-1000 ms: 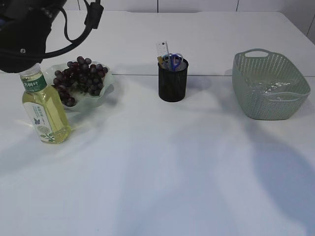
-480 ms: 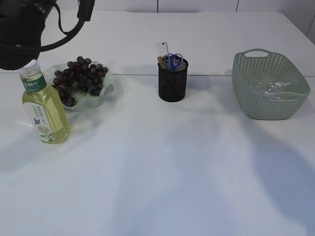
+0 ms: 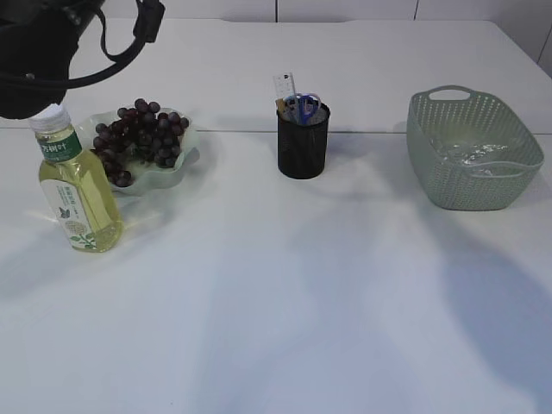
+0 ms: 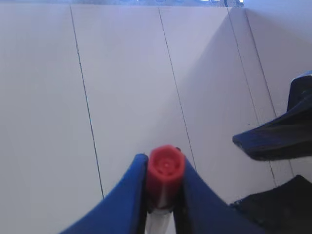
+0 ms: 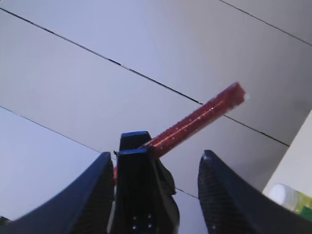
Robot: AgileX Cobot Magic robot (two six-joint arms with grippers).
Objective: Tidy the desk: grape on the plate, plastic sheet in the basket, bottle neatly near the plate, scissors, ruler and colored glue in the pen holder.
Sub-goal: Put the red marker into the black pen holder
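Observation:
In the left wrist view my left gripper (image 4: 165, 181) has blue jaws shut on the red-capped colored glue tube (image 4: 165, 168). The right wrist view shows the red glitter glue tube (image 5: 200, 119) sticking up out of the left gripper (image 5: 139, 185). That gripper sits between the part-open, empty jaws of my right gripper (image 5: 156, 155). In the exterior view the left arm (image 3: 34, 52) hangs at the top left above the yellow bottle (image 3: 78, 190). Grapes (image 3: 138, 138) lie on the plate (image 3: 185, 159). Scissors (image 3: 306, 108) and ruler (image 3: 285, 84) stand in the black pen holder (image 3: 302, 147).
A green basket (image 3: 470, 185) at the right holds the plastic sheet (image 3: 470, 155). The bottle's white cap shows at the lower right of the right wrist view (image 5: 280, 194). The right arm does not show in the exterior view.
The left arm has moved a little to the left, so more of the bottle's white cap now shows. Nothing on the table has moved.

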